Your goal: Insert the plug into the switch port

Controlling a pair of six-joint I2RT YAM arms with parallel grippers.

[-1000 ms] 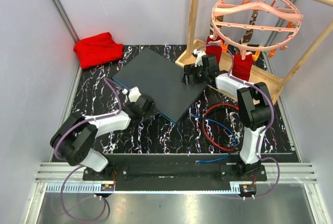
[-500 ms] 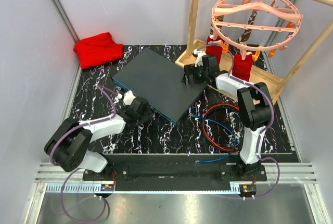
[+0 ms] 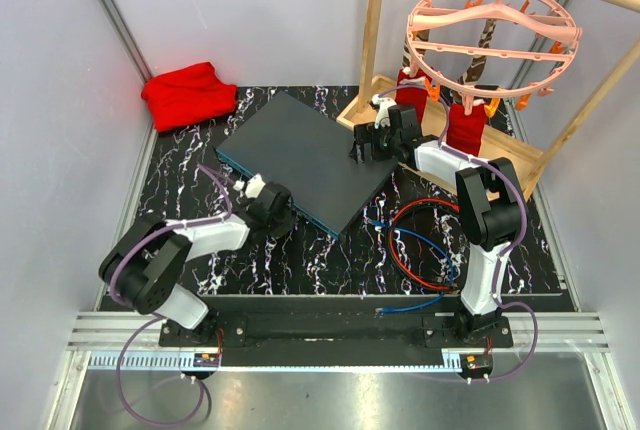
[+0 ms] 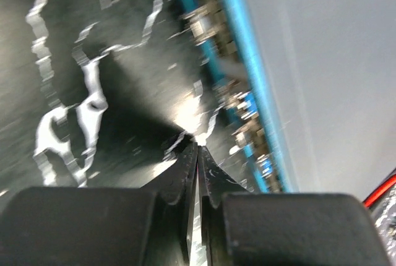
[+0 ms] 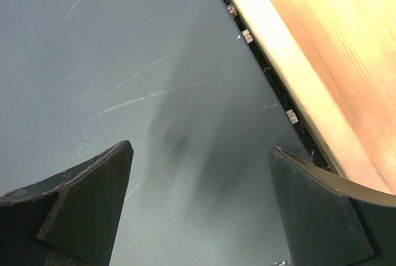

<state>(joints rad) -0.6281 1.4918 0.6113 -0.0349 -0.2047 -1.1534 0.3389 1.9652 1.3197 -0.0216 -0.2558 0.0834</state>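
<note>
Top view: the switch [image 3: 300,155], a flat dark grey box, lies at an angle on the black marbled mat [image 3: 330,260], its teal socket edge facing near and left. Your left gripper [image 3: 280,212] sits low at that edge, the arm bent sharply at the elbow and reaching forward along the mat. Your right gripper [image 3: 365,145] hovers over the switch's far right corner beside the wooden tray [image 3: 510,155], the arm standing tall and leaning in. Red and blue cables [image 3: 420,240] coil on the mat right of the switch, well apart from the left gripper. The plug is too small to make out, and neither gripper holds it. It seems you have yet to pick it up, so take a cable end just behind its connector and square it to the socket row before pushing. Left wrist view, blurred: the fingers [image 4: 185,167] are pressed together with nothing between them, their tips low over the mat beside the teal edge [image 4: 238,62]. Right wrist view: the fingers [image 5: 80,185] are spread wide and empty above the switch's grey top, pale tray wood on the right. That hand looks well placed to steady the box while you insert.
</note>
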